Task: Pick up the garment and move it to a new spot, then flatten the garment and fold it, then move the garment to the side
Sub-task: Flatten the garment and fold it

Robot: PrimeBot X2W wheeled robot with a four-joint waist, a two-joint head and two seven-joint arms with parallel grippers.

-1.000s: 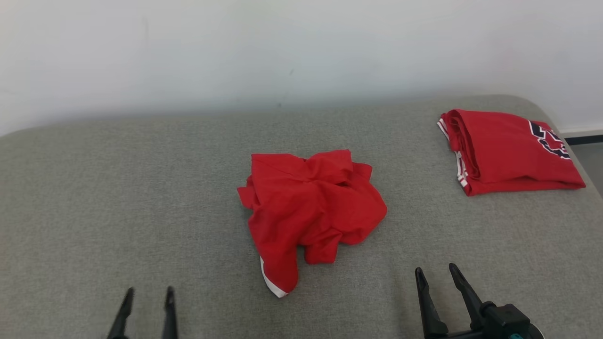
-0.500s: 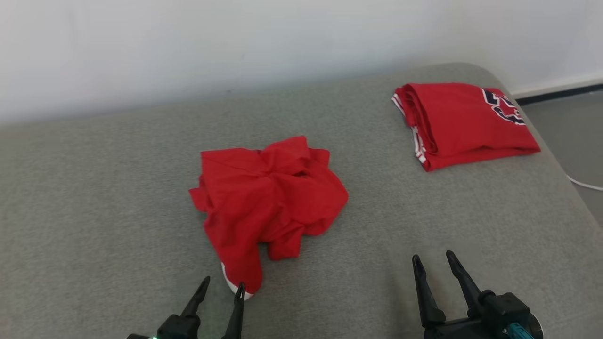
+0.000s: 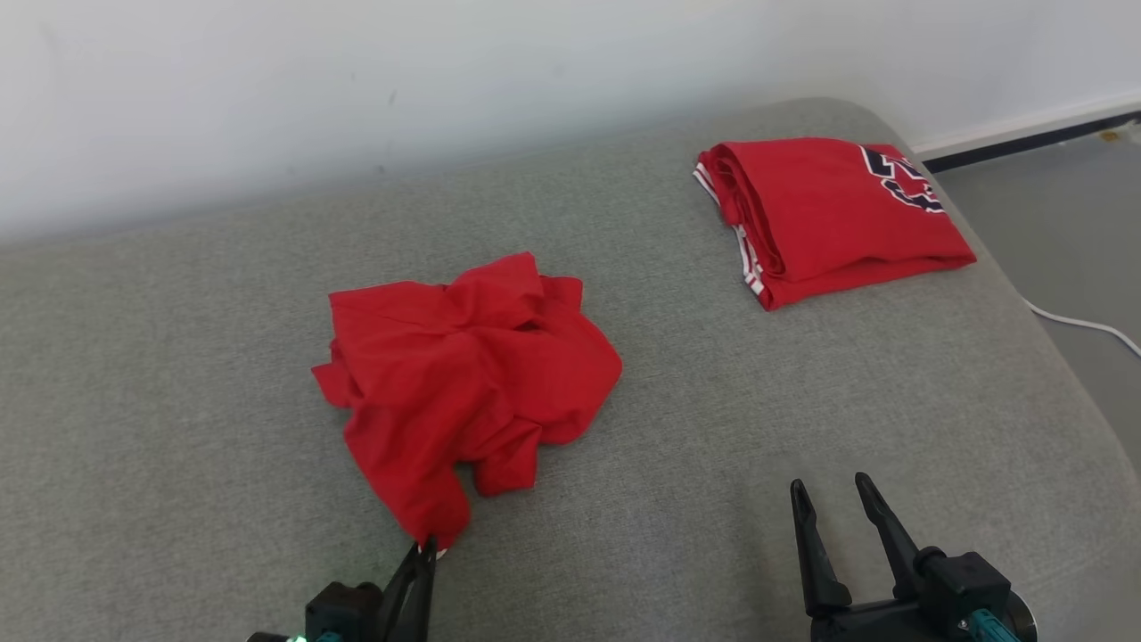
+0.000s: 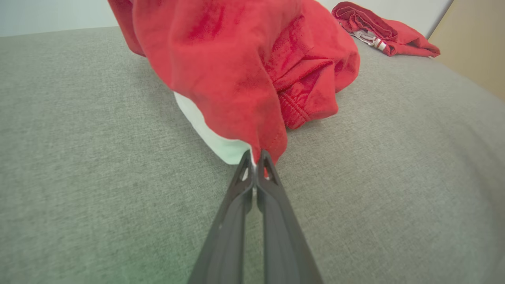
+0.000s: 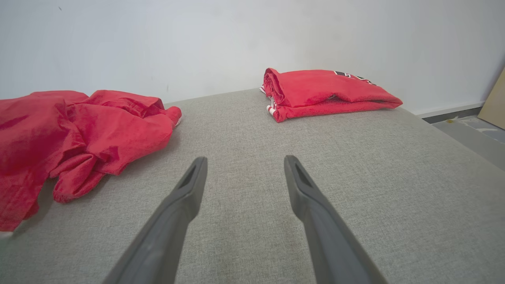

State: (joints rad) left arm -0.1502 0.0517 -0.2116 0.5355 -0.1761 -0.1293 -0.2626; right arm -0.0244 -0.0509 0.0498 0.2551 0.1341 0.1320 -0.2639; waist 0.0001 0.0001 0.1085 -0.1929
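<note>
Nearest, at the lower left of the head view, the left gripper (image 3: 426,547) has its jaws closed, pinching the near tip of the garment (image 3: 463,374); the left wrist view shows the fingertips (image 4: 249,157) pressed together on the red hem beside a white band. At the lower right, the right gripper (image 3: 829,483) hovers over the bare grey cushion (image 3: 178,446) with its jaws spread wide and nothing between them. The garment lies crumpled in a red heap in the middle of the cushion. Farther back on the right, well apart from it, lies a folded jersey (image 3: 829,214), red with dark lettering, near the white wall (image 3: 446,71)
</note>
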